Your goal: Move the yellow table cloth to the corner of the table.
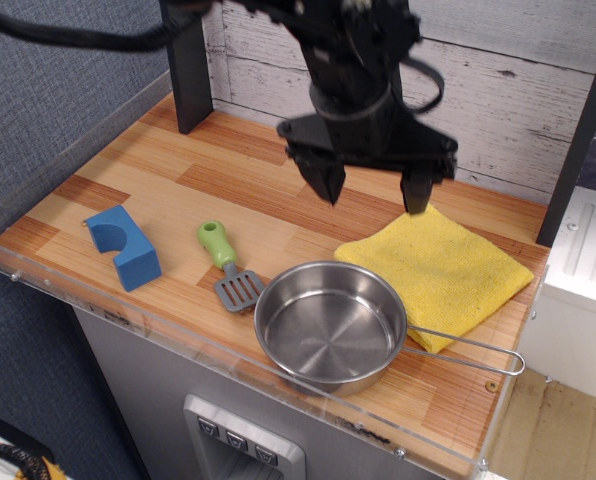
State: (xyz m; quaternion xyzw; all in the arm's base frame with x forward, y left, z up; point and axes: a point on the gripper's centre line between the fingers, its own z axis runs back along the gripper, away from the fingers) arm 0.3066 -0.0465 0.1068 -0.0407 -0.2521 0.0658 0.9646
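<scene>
Though no writing shows anywhere, you can see the gripper (pixel 372 190) spread wide, empty, above the yellow table cloth (pixel 438 268), which lies flat by the table (pixel 128 180)'s right edge, partly hidden behind the steel pan (pixel 330 325).

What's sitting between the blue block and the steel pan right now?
In the observation.image view, a green-handled toy spatula lies between the blue block and the steel pan, its grey blade nearly at the pan's rim.
</scene>
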